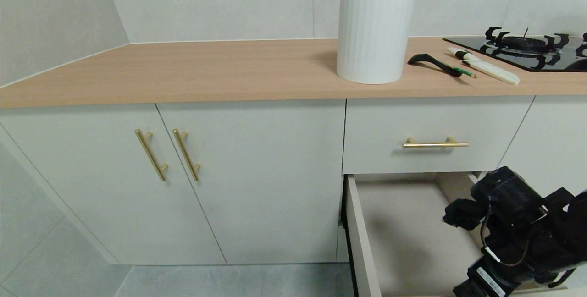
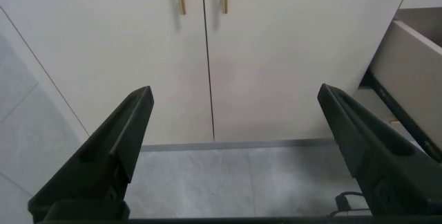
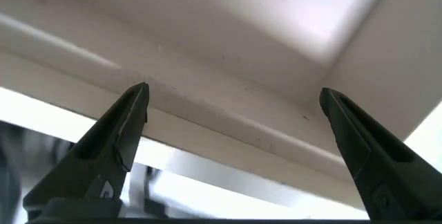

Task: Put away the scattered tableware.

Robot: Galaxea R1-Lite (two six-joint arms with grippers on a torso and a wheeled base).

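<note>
On the wooden countertop (image 1: 206,70), right of a tall white ribbed container (image 1: 376,26), lie a black spoon (image 1: 433,63), a thin green-tipped utensil (image 1: 465,73) and a white knife (image 1: 486,67). Below them the lower drawer (image 1: 360,237) stands pulled out with nothing visible inside. My right arm (image 1: 509,223) hangs over the drawer's right part. The right gripper (image 3: 233,92) is open and empty, facing an inner corner of the drawer. Also open and empty, my left gripper (image 2: 235,91) is low in front of the cabinet doors (image 2: 207,44), above the floor.
A gas hob (image 1: 527,47) occupies the counter's far right. The upper drawer (image 1: 435,134), with a gold handle, is closed. Two closed cabinet doors with gold handles (image 1: 167,155) stand to the left. The open drawer's edge (image 2: 414,65) juts out near the left gripper. Grey floor tiles lie below.
</note>
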